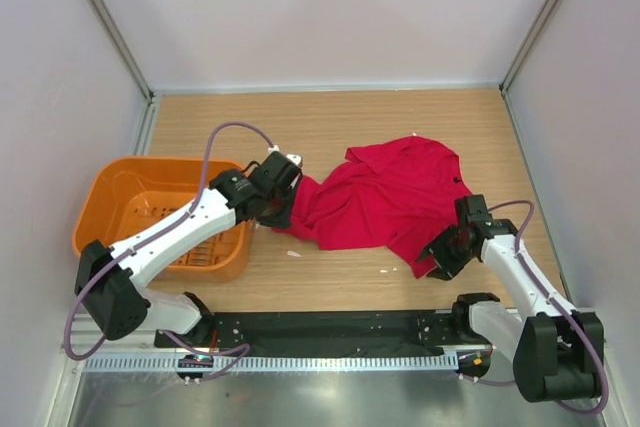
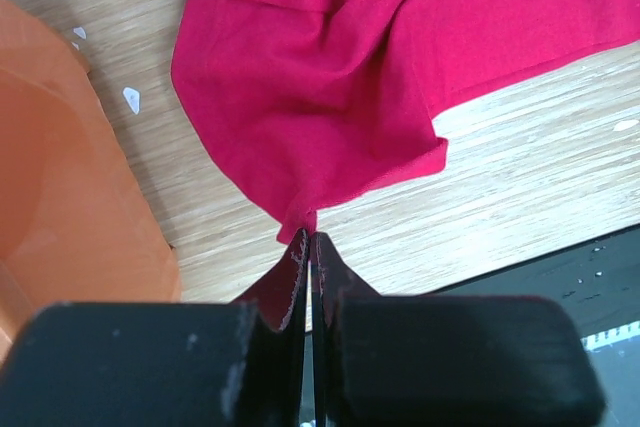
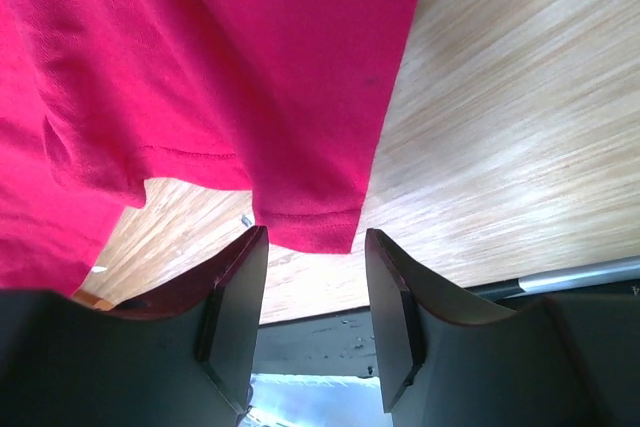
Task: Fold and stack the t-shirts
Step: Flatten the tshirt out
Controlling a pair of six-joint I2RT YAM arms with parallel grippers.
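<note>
Currently, the t-shirt [image 1: 385, 197] is found crumpled on the tabletop [image 1: 250, 127]. It is spread from the centre toward 3 o'clock in the top view, outside the orange basket [image 1: 105, 197] at 9 o'clock. The left claw [image 2: 308, 239] is clenched on a pinched corner of cloth at the shirt's 8 o'clock edge. The right claw [image 3: 312, 247] is released: its jaws are seen apart, and a hemmed corner at the shirt's 5 o'clock end hangs at the gap, unclamped.

Step in hand, as judged: the shirt is being spread flat before any fold. To do this well, the hemmed corner should be taken deep between the right fingers before they are closed. The two corners should then be drawn apart toward 9 and 3 o'clock, low over the wood, until the bunched middle is pulled out.

View notes: the left pinch is settled only by the wrist views; from above it is masked by the claw body. The shirt's whole outline is given only by the top view.
</note>
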